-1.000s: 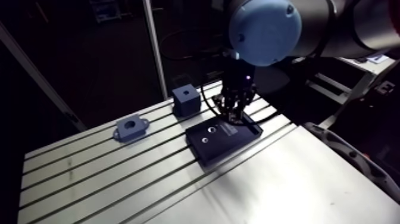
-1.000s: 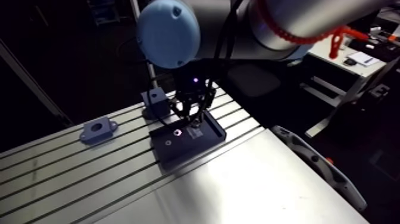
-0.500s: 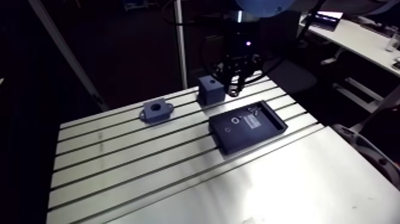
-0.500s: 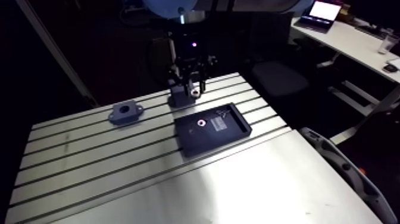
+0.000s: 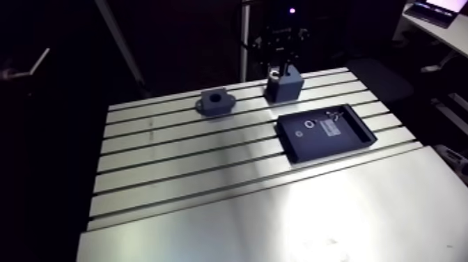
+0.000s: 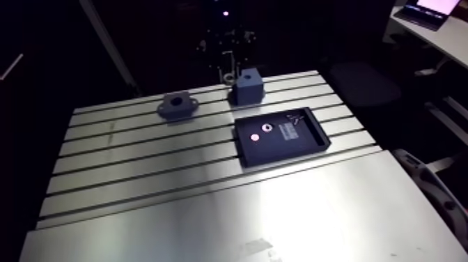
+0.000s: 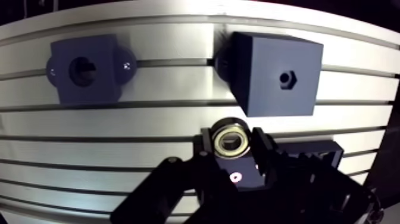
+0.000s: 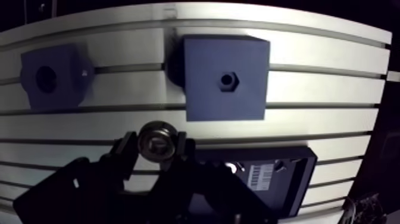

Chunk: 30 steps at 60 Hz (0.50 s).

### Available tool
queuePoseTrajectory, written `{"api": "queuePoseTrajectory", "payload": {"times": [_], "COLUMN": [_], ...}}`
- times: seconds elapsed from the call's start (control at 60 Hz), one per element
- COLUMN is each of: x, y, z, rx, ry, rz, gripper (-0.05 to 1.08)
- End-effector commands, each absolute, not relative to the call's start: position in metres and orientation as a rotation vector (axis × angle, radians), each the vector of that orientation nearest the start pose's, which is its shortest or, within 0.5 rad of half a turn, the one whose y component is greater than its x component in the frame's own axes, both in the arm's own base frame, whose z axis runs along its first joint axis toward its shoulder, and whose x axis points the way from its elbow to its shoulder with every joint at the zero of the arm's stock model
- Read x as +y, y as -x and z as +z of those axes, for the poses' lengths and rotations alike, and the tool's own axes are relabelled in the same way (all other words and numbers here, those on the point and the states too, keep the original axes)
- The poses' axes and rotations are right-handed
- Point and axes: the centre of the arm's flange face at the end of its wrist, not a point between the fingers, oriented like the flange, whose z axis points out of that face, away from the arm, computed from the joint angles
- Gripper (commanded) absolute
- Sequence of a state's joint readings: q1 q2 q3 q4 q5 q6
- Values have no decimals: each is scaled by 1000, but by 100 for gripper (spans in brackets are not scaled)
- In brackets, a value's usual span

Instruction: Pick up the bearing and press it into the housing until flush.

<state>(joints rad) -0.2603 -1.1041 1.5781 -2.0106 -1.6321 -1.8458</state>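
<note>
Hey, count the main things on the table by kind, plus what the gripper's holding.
2 blue blocks: flanged housing, cube block
1 black tray
1 bearing, held in the gripper
Total: 4, small parts in the tray not counted

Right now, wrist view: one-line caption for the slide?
Fingers shut on the bearing above the slotted table, flanged housing and cube block ahead.
</note>
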Motion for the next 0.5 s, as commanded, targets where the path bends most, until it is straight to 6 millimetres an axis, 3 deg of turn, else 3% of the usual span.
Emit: {"api": "queuePoseTrajectory", "payload": {"times": [0.017,0.3,0.5], "x": [-13,-40,-44], "y": [668,673,680], "z": [258,245,235], "rx": [3096,3079,3071], "ry": [104,141,123], "rz": [80,71,55], "gripper": [61,62,62]}}
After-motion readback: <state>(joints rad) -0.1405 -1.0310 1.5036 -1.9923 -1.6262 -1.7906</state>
